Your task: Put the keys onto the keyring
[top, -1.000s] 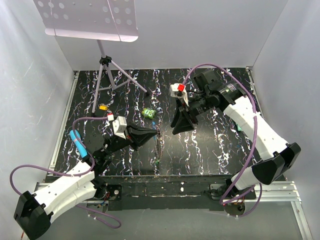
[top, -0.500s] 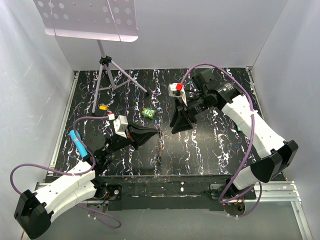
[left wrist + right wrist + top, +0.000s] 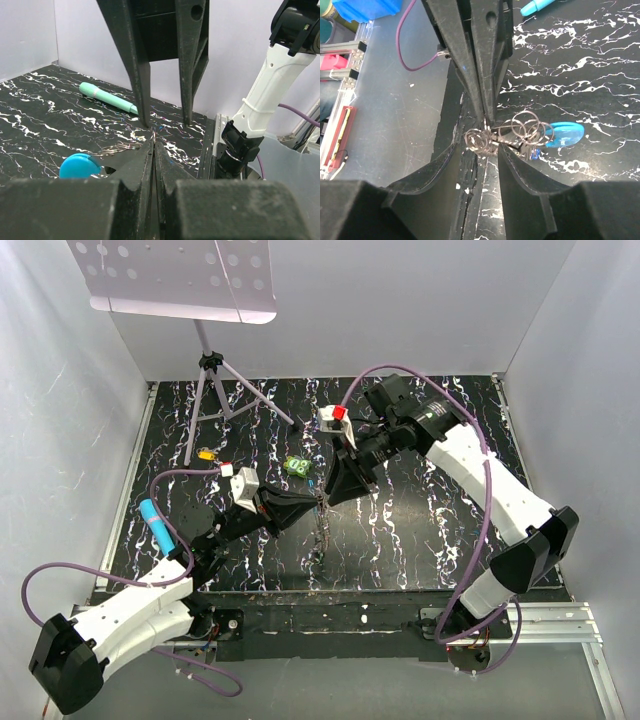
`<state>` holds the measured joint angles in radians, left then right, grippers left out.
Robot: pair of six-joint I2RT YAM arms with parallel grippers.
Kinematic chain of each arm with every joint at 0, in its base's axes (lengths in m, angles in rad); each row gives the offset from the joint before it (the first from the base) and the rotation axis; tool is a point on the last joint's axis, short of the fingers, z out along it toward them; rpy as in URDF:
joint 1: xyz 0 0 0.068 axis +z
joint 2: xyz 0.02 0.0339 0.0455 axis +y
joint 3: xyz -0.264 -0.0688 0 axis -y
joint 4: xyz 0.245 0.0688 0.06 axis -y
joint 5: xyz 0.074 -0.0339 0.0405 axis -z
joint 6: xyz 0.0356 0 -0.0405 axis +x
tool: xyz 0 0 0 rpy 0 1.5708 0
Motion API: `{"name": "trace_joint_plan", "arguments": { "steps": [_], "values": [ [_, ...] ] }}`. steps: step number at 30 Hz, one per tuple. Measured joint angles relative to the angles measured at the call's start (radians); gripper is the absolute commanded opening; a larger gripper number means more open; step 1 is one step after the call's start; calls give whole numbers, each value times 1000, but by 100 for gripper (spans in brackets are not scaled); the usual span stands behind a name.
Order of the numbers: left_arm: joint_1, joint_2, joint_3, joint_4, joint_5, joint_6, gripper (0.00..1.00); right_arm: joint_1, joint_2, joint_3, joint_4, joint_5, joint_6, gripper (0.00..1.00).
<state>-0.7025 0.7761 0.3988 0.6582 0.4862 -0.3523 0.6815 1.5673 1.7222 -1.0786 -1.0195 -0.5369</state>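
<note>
My left gripper [image 3: 312, 502] is shut on the keyring [image 3: 520, 127], a cluster of thin grey wire loops with a bright blue clip [image 3: 565, 134] at one end. In the top view the keyring [image 3: 320, 528] hangs down from the left fingertips, well above the table. My right gripper [image 3: 487, 150] is open, with its fingers on either side of the loops next to the left fingertips [image 3: 487, 115]. It points down at the same spot in the top view [image 3: 325, 495]. A tiny blue key head [image 3: 534, 154] lies under the loops. Another small blue key [image 3: 316, 480] lies just behind the grippers.
A bright green lumpy object [image 3: 295, 467] sits just behind the grippers. An orange-yellow piece [image 3: 206, 454] lies at the left. A blue marker [image 3: 157, 525] lies at the left edge and a teal marker [image 3: 107, 97] at the right. A music stand's tripod [image 3: 215, 390] stands at the back left.
My right arm has swung left and down until its open fingers meet the left gripper at the keyring. My left gripper has shifted slightly right, still holding the keyring.
</note>
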Motion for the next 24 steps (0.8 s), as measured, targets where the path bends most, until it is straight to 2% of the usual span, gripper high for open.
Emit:
{"name": "trace_joint_plan", "arguments": {
  "steps": [4,13,17,19,24],
  "values": [
    [0,1,2,1,0,-1,0,14,27,24,13,7,8,40],
    [0,1,3,1,0,-5,0,47,34,24,14,25,1,23],
    [-1,1,3,1,0,-8,0,54,36,24,14,31,-10,13],
    [-1,1,3,1,0,-9,0,56,39,24,14,34,-15,2],
    [-1,1,3,-5,-2,-21,0,59,40,24,14,47,-30,1]
  ]
}}
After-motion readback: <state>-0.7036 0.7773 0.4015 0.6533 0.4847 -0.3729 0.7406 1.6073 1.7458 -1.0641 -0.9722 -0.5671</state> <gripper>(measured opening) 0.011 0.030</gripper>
